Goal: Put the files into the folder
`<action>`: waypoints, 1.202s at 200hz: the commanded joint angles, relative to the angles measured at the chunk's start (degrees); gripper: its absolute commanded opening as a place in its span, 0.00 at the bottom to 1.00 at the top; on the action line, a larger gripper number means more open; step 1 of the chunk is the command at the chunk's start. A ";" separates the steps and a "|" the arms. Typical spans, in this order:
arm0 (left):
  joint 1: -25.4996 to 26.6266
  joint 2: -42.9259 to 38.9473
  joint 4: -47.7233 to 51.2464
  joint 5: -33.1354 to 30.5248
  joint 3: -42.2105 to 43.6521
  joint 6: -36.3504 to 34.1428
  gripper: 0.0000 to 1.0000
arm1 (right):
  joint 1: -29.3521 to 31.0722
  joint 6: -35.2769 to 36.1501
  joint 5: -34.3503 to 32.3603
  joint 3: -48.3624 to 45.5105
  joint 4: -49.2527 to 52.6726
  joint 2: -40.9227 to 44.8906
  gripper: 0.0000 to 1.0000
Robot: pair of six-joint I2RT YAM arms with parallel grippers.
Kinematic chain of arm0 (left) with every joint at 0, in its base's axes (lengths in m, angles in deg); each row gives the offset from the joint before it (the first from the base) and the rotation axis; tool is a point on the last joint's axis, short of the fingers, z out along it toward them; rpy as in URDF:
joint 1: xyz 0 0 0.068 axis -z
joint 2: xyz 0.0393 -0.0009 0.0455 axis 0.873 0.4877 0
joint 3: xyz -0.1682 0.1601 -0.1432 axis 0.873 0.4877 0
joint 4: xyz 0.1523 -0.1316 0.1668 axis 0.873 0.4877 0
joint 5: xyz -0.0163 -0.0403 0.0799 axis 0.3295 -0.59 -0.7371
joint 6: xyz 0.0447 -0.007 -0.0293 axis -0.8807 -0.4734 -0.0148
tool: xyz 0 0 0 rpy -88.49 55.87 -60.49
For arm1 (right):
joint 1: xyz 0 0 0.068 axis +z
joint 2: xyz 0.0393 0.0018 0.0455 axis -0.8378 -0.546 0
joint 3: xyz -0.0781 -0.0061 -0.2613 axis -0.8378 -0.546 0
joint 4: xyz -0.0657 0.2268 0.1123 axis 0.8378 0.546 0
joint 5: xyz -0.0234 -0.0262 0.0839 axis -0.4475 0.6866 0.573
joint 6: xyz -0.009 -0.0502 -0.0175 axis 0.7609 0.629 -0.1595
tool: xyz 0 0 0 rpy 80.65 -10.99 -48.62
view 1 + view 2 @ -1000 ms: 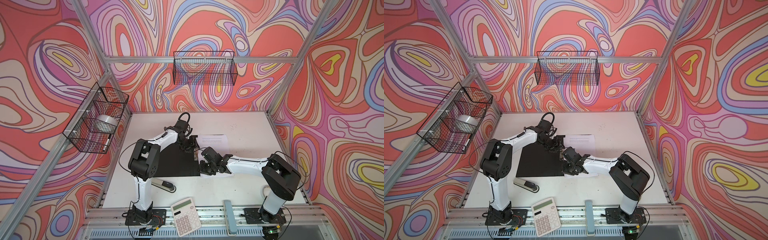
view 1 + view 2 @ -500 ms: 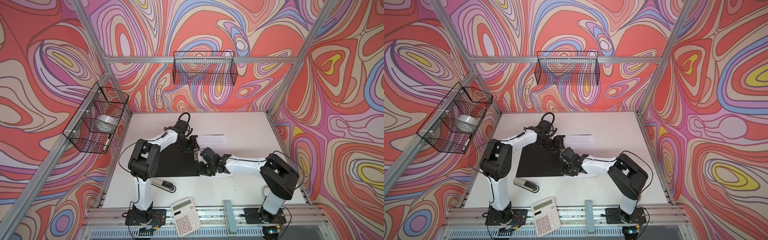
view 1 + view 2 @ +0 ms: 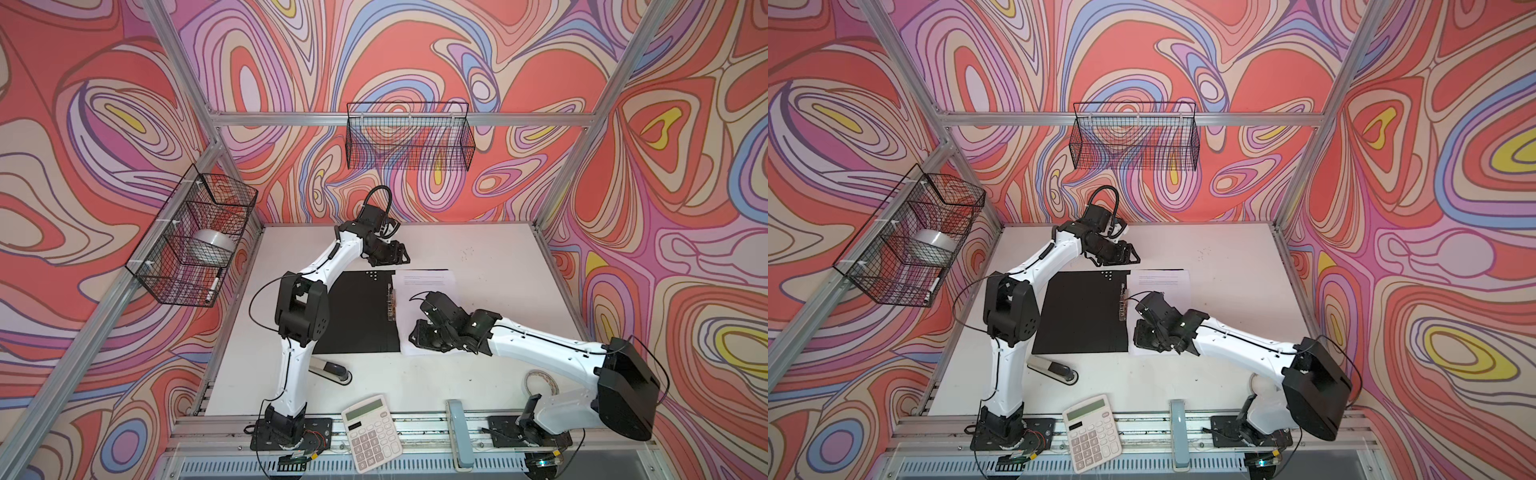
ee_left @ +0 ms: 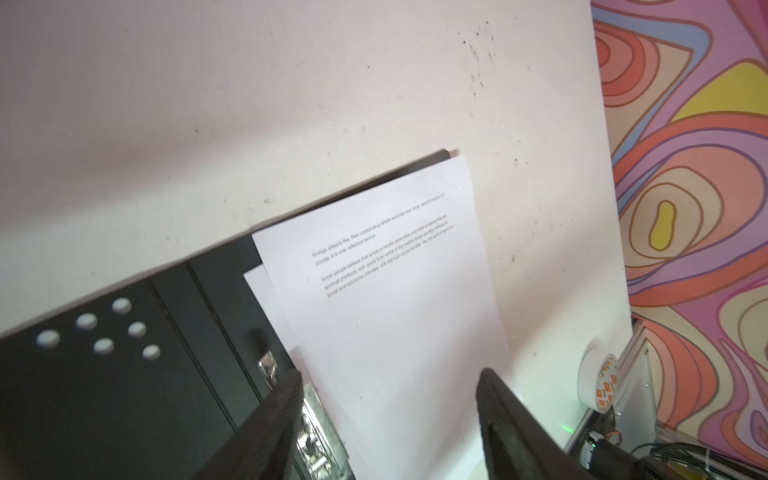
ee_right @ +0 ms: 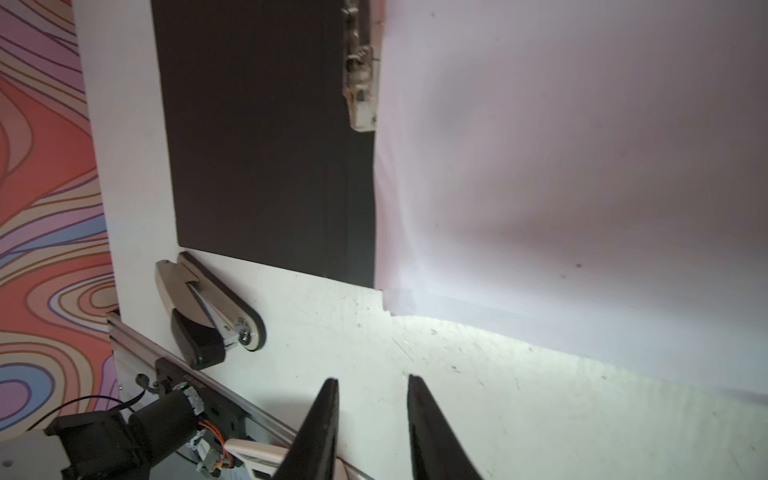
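Files [image 3: 428, 282] lie mid-frame over folder [image 3: 353, 316] right half, left gripper [image 4: 390, 374] and right gripper [image 5: 372, 378] both parted, empty; square sheets against clip [image 3: 390, 303] before closing.

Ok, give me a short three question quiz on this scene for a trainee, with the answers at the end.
1. True or false: the folder lies open, black inside up.
2. How do the files lie? A) rolled into a tube; B) flat, beside the folder's metal clip; C) crumpled into a ball.
3. Does the left end effector or the right end effector hold anything?
Key: 1 true. 2 B. 3 No, both are open and empty.
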 commanded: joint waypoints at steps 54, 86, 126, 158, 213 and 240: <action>-0.04 17.47 1.79 3.79 -20.07 -1.25 0.67 | 0.69 -8.90 -2.14 -13.15 6.12 10.76 0.29; 0.87 19.45 -2.43 2.46 -20.58 -1.31 0.69 | 0.65 -10.65 -2.19 -15.50 6.14 12.03 0.29; 1.22 23.16 -3.84 2.63 -23.98 -1.03 0.74 | 0.70 -11.59 -1.95 -16.72 4.59 11.25 0.29; 1.21 25.22 -4.17 0.39 -25.83 -1.36 0.77 | 0.68 -11.81 -1.60 -16.88 2.73 9.02 0.29; 1.15 27.28 -2.47 1.82 -27.02 -1.44 0.75 | 0.68 -10.91 -4.65 -14.13 4.70 4.94 0.29; 1.31 27.63 -1.23 3.63 -26.93 -1.78 0.72 | 0.69 -10.02 -7.28 -11.92 6.22 2.23 0.29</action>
